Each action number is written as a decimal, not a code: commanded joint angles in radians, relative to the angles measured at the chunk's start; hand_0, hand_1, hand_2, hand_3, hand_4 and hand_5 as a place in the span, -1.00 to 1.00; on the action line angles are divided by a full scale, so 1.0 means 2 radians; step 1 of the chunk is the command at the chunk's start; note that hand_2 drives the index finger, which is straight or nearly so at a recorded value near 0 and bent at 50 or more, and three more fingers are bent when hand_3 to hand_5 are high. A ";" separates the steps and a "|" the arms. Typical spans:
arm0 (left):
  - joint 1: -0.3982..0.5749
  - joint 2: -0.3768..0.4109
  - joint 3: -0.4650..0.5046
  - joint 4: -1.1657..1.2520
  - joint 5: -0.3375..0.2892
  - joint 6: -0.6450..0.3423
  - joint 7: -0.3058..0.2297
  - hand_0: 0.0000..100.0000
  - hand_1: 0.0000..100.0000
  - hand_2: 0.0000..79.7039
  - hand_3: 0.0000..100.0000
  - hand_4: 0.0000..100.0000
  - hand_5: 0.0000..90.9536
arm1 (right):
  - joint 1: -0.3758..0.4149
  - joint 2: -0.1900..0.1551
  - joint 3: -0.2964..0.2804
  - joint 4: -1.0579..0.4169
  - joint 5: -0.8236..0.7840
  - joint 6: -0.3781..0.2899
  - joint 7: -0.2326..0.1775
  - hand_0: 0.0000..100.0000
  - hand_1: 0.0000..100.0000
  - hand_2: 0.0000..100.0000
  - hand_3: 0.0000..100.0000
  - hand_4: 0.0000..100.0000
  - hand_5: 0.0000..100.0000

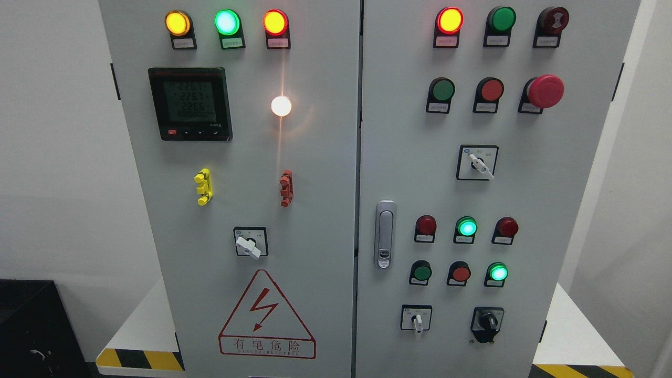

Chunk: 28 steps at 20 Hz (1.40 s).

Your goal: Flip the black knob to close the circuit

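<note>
The small black rotary knob (488, 320) sits on a black square plate at the lower right of the right-hand grey metal cabinet door (572, 210), its grip standing about upright. Neither robot hand shows in the head view, so whether the fingers are apart or together cannot be told, and the knob's place cannot be given relative to a hand.

Just left of the knob on the same row is a white-handled selector switch (417, 320) on a white plate. Above them run two rows of round buttons: a dark red one, a lit green lamp (466, 228) and another dark red one, then a green button, a red button and a second lit green lamp (497, 272). Higher up is another white-handled selector (479, 163), and near the top right a large red mushroom stop button (545, 91). A silver latch handle (385, 233) stands upright at the door's left edge.

The left grey door (325, 220) carries a black digital meter (190, 103) with a lit display, a glowing white lamp (281, 106), a yellow clip (203, 187), a red clip (286, 188), a white-handled switch (249, 244) and a red triangular lightning warning sign (266, 317).
</note>
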 commanded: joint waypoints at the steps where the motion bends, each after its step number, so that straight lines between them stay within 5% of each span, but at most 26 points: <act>1: 0.012 0.000 0.000 -0.015 0.000 0.000 0.000 -0.76 0.11 -1.00 -1.00 -1.00 -1.00 | -0.025 0.001 -0.007 -0.015 0.008 0.002 0.001 -1.00 -1.00 0.70 1.00 0.81 0.91; 8: 0.012 0.001 0.000 -0.015 0.000 0.000 0.000 -0.76 0.11 -1.00 -1.00 -1.00 -1.00 | -0.054 0.000 -0.011 -0.015 0.013 0.011 0.019 -1.00 -1.00 0.70 1.00 0.81 0.92; 28: 0.012 0.001 0.000 -0.015 -0.001 0.000 0.000 -0.76 0.11 -1.00 -1.00 -1.00 -1.00 | -0.095 -0.005 -0.036 -0.004 0.032 0.024 0.022 -1.00 -1.00 0.69 1.00 0.81 0.91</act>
